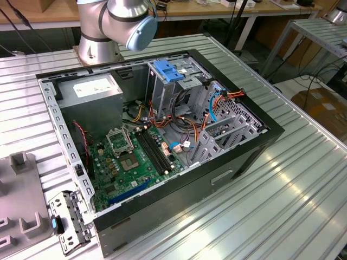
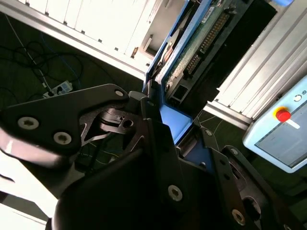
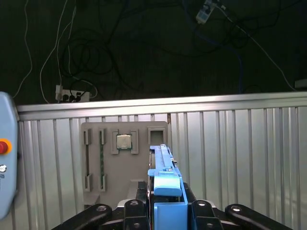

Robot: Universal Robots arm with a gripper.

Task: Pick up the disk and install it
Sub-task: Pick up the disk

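Now squeezes the disk (image 3: 165, 175) tight in the gripper (image 3: 168, 213), closed on its near end. Sticks long side straight out from the gripper, toward the ribbed metal counter (image 3: 240, 158).

Bright overhead light w/ glare on table (image 1: 293, 184) — floor (image 3: 144, 48) dim in first wrist view.

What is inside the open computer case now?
A green motherboard, a power supply, orange and blue cables, and a metal drive cage topped by a blue latch. The cage's walls cover its bays. The disk is outside, clamped in the gripper in the first wrist view.
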